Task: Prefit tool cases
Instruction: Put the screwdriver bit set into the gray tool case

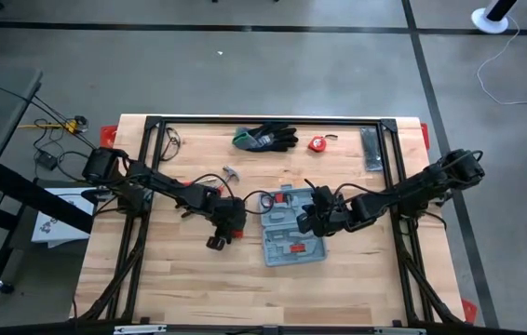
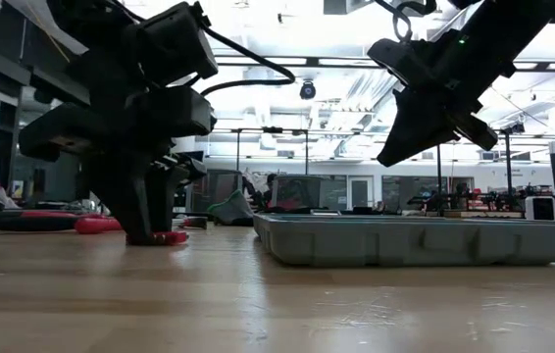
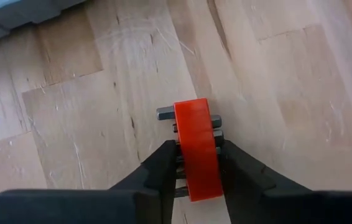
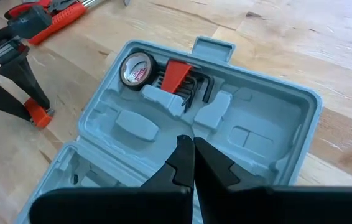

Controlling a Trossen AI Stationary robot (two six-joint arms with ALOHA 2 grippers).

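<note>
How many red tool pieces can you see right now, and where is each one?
At least 4: a bit holder between the left hand's fingers, two in the open case, at and, and a tape measure by the gloves. Others may be hidden.

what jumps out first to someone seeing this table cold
The open grey-blue tool case lies mid-table, with a roll of black tape and hex keys already seated in it. Just left of it, the left gripper has its fingers around a red bit holder on the wood.
</note>
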